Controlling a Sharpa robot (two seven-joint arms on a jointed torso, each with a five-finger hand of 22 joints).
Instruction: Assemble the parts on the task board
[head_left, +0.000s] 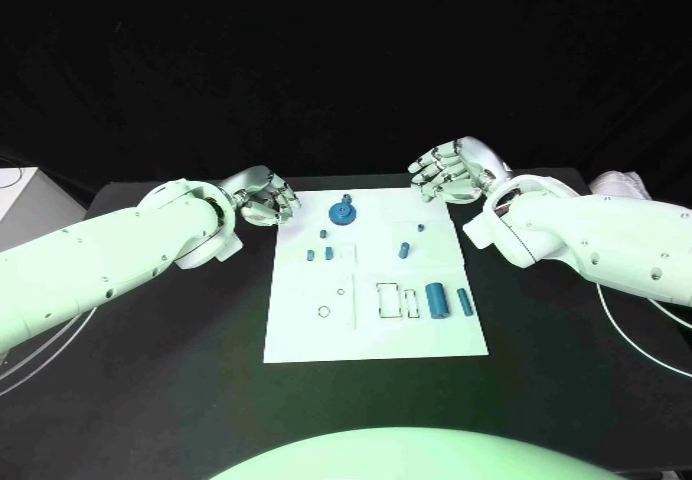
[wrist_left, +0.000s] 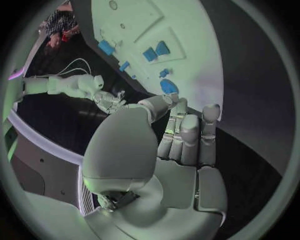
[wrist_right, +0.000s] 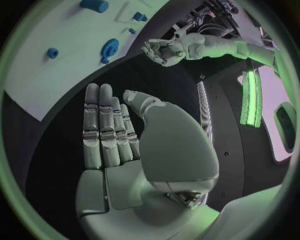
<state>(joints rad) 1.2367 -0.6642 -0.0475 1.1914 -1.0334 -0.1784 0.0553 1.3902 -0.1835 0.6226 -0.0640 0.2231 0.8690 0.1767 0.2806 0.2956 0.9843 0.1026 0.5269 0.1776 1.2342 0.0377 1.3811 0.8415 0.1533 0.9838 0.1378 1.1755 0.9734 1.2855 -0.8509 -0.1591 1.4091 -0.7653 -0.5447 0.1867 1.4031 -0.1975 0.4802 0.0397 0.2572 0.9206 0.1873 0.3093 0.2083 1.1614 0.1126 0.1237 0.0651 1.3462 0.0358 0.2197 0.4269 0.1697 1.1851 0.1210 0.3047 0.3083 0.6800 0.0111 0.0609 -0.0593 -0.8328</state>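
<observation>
The white task board (head_left: 378, 335) lies in the middle of the black table. A round blue part (head_left: 342, 211) stands near its far edge, with several small blue parts (head_left: 329, 252) behind the middle and two blue cylinders (head_left: 436, 299) on the right side. My left hand (head_left: 263, 197) hovers at the board's far left corner, fingers apart and holding nothing. My right hand (head_left: 450, 172) hovers at the far right corner, also empty. In the left wrist view the left hand (wrist_left: 181, 145) points at the round part (wrist_left: 169, 86). In the right wrist view the right hand (wrist_right: 112, 135) is flat, near the round part (wrist_right: 110, 48).
A white box (head_left: 22, 195) stands at the table's far left and a pale bundle (head_left: 620, 183) lies at the far right. Thin cables (head_left: 43, 350) run along the left side. Empty outlines (head_left: 389, 300) are marked on the board.
</observation>
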